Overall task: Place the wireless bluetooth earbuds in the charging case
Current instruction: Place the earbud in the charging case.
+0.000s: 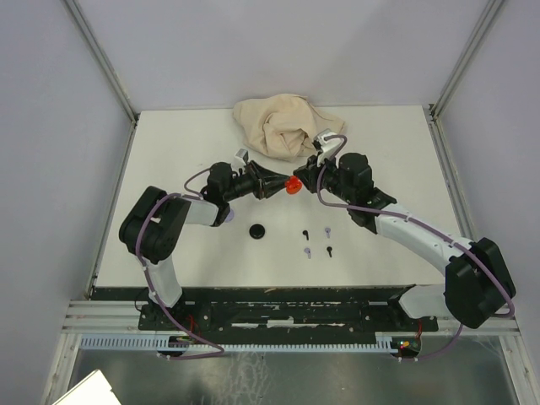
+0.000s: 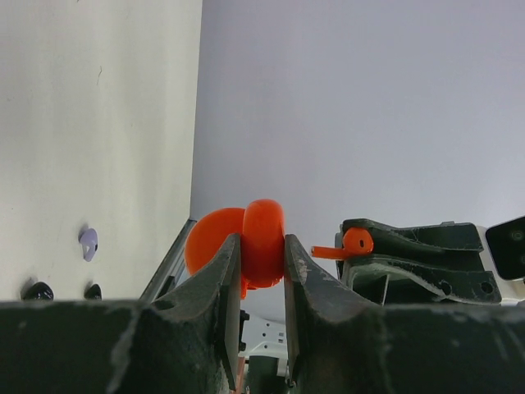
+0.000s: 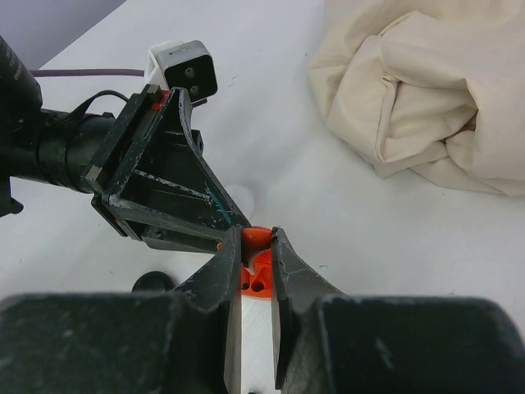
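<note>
My left gripper is shut on a red round charging case, held up above the table's middle. In the left wrist view the case sits between the fingers with its lid swung open to the left. My right gripper faces it from the right, shut on a small red stemmed earbud. In the right wrist view that earbud is pinched at the fingertips just above the case's socket holes. Several more earbuds, black and pale, lie on the table.
A crumpled beige cloth lies at the back middle. A black round disc rests on the table below the left gripper. A pale disc sits on the table under the left arm. Frame posts stand at the back corners.
</note>
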### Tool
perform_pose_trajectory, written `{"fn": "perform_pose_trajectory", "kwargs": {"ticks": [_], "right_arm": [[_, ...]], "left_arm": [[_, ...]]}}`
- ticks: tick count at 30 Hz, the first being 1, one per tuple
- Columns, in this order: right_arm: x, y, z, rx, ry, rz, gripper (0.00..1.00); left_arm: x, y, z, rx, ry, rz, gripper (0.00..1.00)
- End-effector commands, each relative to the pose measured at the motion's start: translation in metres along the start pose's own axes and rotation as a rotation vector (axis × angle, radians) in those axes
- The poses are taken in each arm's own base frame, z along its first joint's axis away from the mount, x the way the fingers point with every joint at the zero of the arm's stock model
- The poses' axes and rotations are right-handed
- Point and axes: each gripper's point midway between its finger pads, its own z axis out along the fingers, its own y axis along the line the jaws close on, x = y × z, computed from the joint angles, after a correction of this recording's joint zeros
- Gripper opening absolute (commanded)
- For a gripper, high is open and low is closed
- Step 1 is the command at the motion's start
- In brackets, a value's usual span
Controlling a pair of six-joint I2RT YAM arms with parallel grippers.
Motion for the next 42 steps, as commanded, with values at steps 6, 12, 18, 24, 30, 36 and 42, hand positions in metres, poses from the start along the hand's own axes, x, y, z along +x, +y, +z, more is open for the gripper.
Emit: {"fn": "perform_pose_trajectory", "kwargs": {"ticks": [6, 12, 18, 24, 30, 36, 42], "right_arm": [[0.005, 0.001, 0.001, -0.001, -0.008, -0.035, 0.01], [0.013, -0.001, 0.003, 0.007, 0.009, -0.038, 0.01], [0.016, -0.002, 0.005, 0.009, 0.015, -0.040, 0.01], [0.017, -0.002, 0.006, 0.009, 0.014, -0.042, 0.01], [0.018, -0.001, 0.007, 0.003, 0.019, -0.039, 0.01], [0.021, 0.000, 0.006, -0.003, 0.029, -0.037, 0.01], [0.024, 0.000, 0.006, -0.001, 0.040, -0.017, 0.10]], "left_arm": [[0.001, -0.040, 0.002, 0.095, 0.009, 0.108, 0.03], [0.003, -0.047, 0.001, 0.106, 0.013, 0.113, 0.03], [0.005, -0.050, -0.001, 0.111, 0.017, 0.117, 0.03], [0.006, -0.050, -0.001, 0.110, 0.023, 0.117, 0.03], [0.005, -0.052, -0.001, 0.115, 0.019, 0.117, 0.03], [0.004, -0.058, 0.001, 0.130, 0.015, 0.112, 0.03], [0.002, -0.062, 0.000, 0.157, 0.005, 0.091, 0.03]]}}
